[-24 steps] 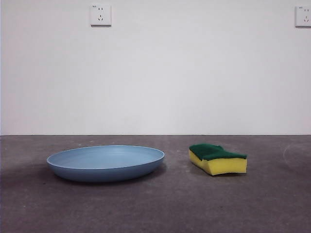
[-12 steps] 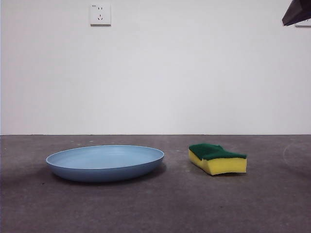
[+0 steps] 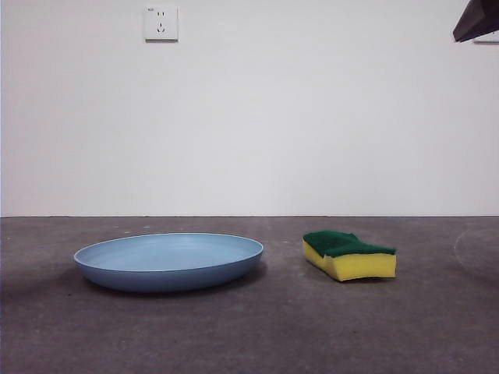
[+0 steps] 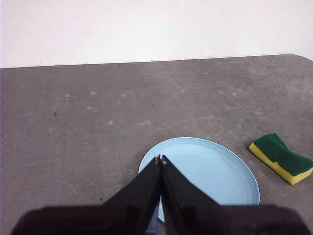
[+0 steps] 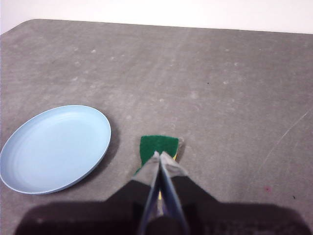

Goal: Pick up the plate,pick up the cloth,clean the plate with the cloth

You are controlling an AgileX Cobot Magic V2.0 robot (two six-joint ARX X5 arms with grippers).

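**While both hands hang shut, plate and sponge lie untouched**

While the blue plate (image 3: 169,260) lies flat at the lower left of the front frame, the sponge (image 3: 348,255) sits to its right, near it but apart, green side up on its yellow foam. Both rest on the grey desk (image 3: 249,335). A white socket (image 3: 161,23) is fixed to the wall at the upper left, and a black tip of an arm shows in the upper right corner.

From the left wrist, the left hand (image 4: 160,159) has its two jaws pressed together, gripping nothing; its tips lie over the plate's rim (image 4: 205,171), and the sponge (image 4: 282,157) is at the right edge of that frame.

From the right wrist, the right hand (image 5: 159,155) is likewise closed and empty, its tips lying over the sponge (image 5: 156,147), with the plate (image 5: 54,147) at the left of that frame.
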